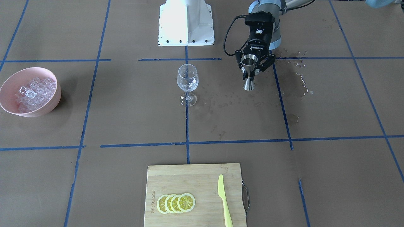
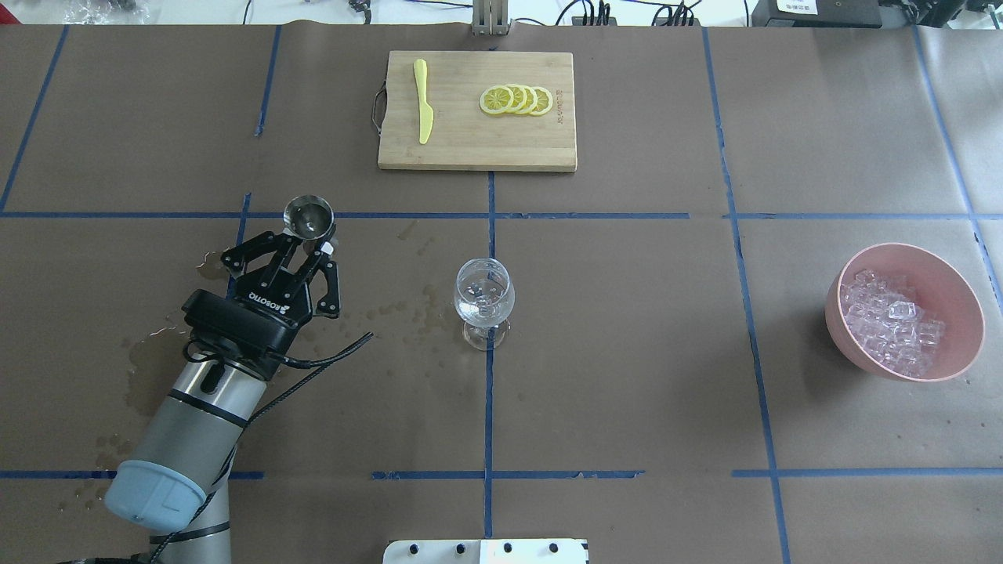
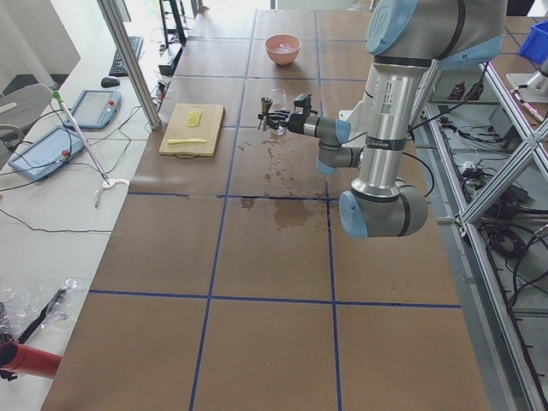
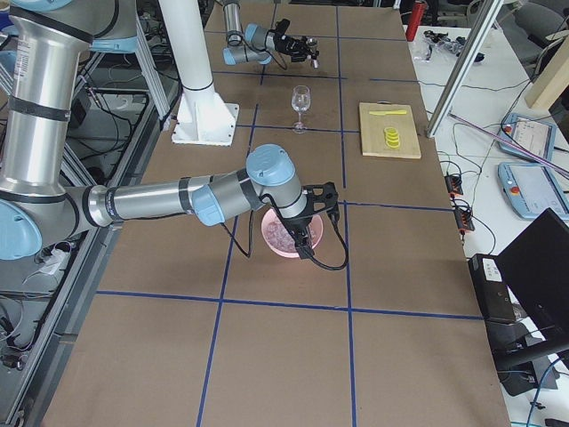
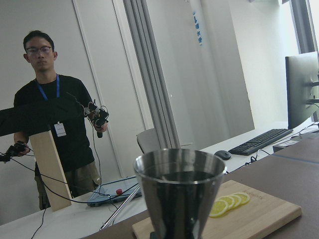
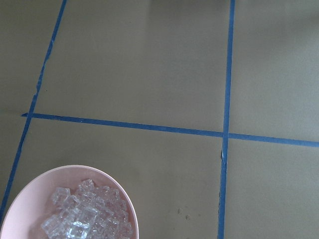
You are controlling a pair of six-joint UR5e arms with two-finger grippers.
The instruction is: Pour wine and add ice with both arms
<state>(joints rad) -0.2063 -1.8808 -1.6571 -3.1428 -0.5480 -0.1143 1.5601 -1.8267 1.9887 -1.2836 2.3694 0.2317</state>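
My left gripper (image 1: 250, 74) is shut on the waist of a steel jigger (image 2: 308, 217) and holds it upright above the table, to the robot's left of the wine glass (image 2: 484, 301). In the left wrist view the wine (image 5: 182, 176) shows as a dark surface near the jigger's rim. The stemmed glass (image 1: 187, 83) stands at the table's middle. The ice (image 2: 893, 325) is heaped in a pink bowl (image 2: 954, 301) on the robot's right. My right gripper (image 4: 308, 238) hangs just over that bowl, and it is open. Its wrist view shows the ice (image 6: 84, 219) but no fingers.
A bamboo cutting board (image 2: 470, 149) at the far side carries lemon slices (image 2: 517, 99) and a yellow knife (image 2: 423, 110). The white pedestal (image 1: 186, 22) stands at the robot's edge. Wet patches (image 1: 300, 75) mark the brown paper around the left arm. A person (image 5: 55, 124) stands beyond the table.
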